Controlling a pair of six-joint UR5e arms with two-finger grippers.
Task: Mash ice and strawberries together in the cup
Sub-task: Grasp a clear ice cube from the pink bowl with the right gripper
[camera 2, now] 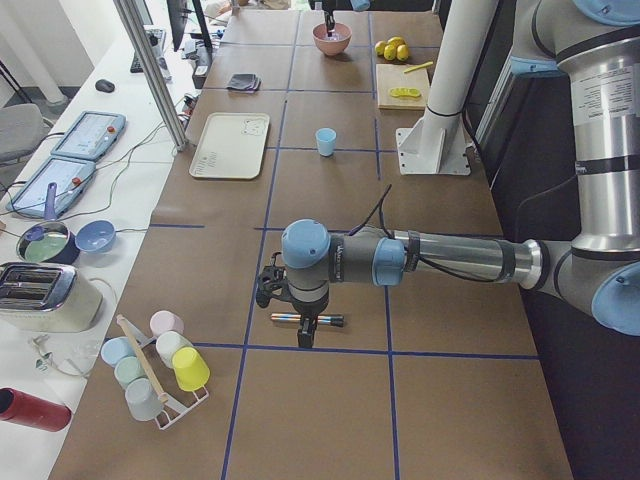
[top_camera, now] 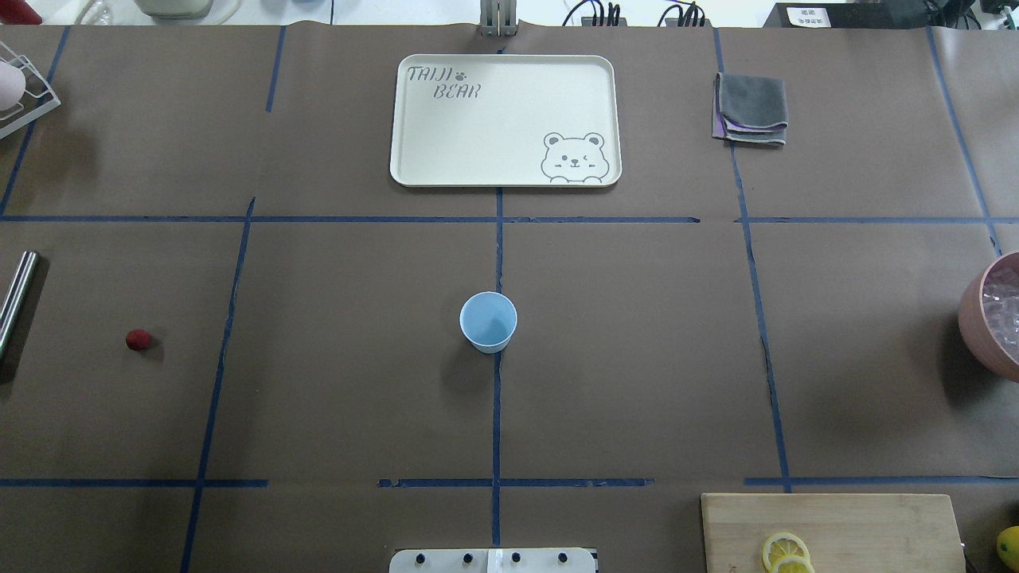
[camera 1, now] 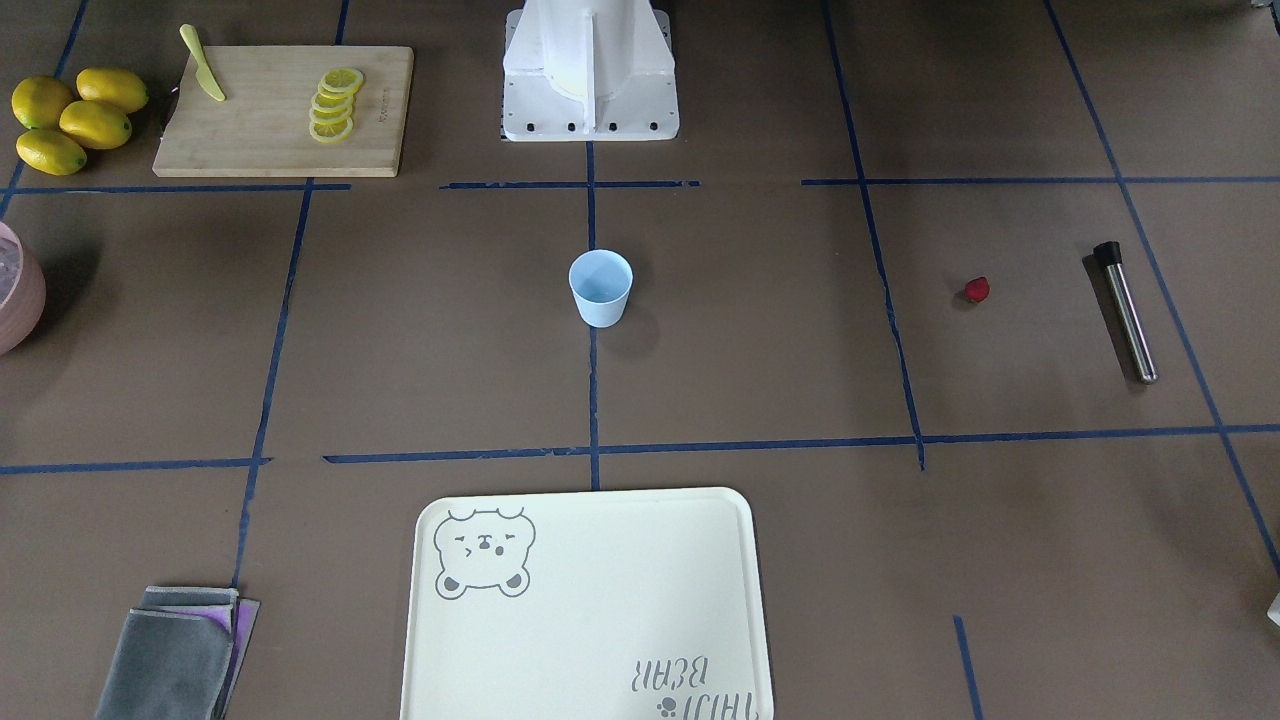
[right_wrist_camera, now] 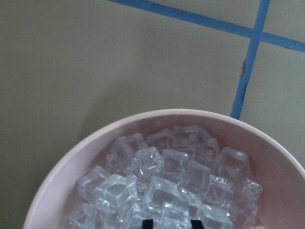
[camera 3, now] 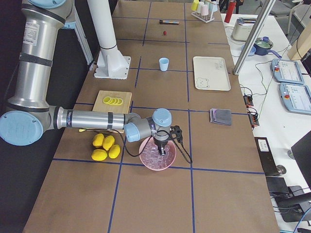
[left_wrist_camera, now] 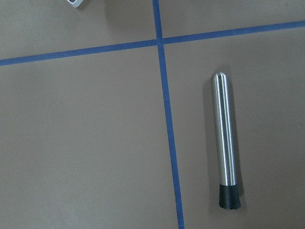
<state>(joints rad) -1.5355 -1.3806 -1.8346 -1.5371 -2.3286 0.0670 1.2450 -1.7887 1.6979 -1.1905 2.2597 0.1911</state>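
While the cup [camera 1: 601,288] stands upright and apparently empty at the middle of the table, nothing of the task has yet been placed in it. The ice [right_wrist_camera: 162,191] is heaped in the pink bowl [right_wrist_camera: 90,148] at the robot's right end of the table, and the right gripper [right_wrist_camera: 171,223] is held directly over that heap. Only its two dark fingertips [right_wrist_camera: 148,223] are seen at the bottom edge of the wrist view, set apart with cubes showing between them, so the jaws are judged to be parted and nothing gripped.

The strawberry [camera 1: 977,290] lies on the bare table on the robot's left side, between the cup and the metal muddler [left_wrist_camera: 224,143], well apart from the cup. The left gripper [camera 2: 303,338] is hung over the muddler (it is shown in the side view alone, so whether its fingers are apart or together cannot be told). The muddler's long axis runs up and down the left wrist view, black tip at the bottom.

Closing the right gripper on the ice is judged to be what the coming move calls for. The ice lies below the right gripper, and the cup is off toward the table's centre.
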